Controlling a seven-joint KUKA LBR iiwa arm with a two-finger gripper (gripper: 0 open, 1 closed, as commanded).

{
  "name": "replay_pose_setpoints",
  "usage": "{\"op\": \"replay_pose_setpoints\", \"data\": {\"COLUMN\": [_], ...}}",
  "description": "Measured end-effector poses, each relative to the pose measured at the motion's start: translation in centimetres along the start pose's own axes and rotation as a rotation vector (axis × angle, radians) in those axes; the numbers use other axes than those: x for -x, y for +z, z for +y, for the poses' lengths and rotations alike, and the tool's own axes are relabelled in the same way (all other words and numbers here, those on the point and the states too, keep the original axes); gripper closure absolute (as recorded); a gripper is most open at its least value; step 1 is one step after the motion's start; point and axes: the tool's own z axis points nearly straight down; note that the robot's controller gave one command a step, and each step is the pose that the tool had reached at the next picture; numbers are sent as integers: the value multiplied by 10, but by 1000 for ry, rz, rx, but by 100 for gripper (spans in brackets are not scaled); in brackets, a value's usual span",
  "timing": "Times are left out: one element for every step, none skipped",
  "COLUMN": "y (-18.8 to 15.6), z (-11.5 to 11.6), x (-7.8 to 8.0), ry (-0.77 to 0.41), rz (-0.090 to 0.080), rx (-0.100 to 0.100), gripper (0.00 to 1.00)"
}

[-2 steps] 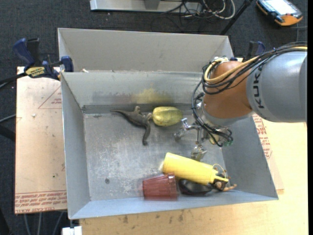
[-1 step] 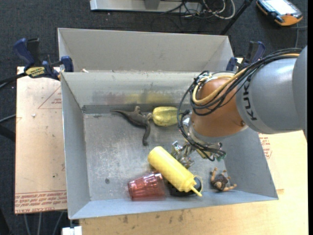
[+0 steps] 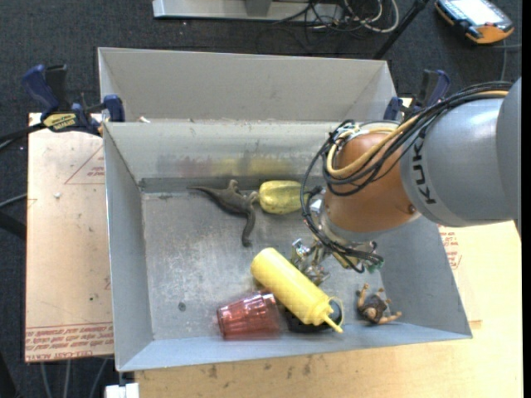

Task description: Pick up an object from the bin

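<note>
My gripper (image 3: pixel 310 259) hangs low in the right half of the bin, just above the upper end of a yellow squeeze bottle (image 3: pixel 292 286) that lies slanted on the floor with its nozzle toward the front right. A pale yellow rounded lump (image 3: pixel 280 196) rests behind the gripper by the back wall. A small brown toy figure (image 3: pixel 375 306) lies to the front right of the gripper, apart from it.
A grey toy lizard (image 3: pixel 233 201) stretches along the back, its tail pointing forward. A red see-through cup (image 3: pixel 248 316) lies on its side at the front, touching the bottle. A black round thing (image 3: pixel 310 319) sits under the bottle's nozzle end. The bin's left half has free floor.
</note>
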Motion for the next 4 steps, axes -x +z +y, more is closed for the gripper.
{"op": "replay_pose_setpoints", "data": {"y": [-29,-132,-130,-81], "z": [7,51,51,-17], "x": [20,3,2,10], "ry": [-55,-461,-459,-461], "rz": [10,0,3,-5], "rx": [6,4,6,-1], "gripper": [100,0,0,0]}}
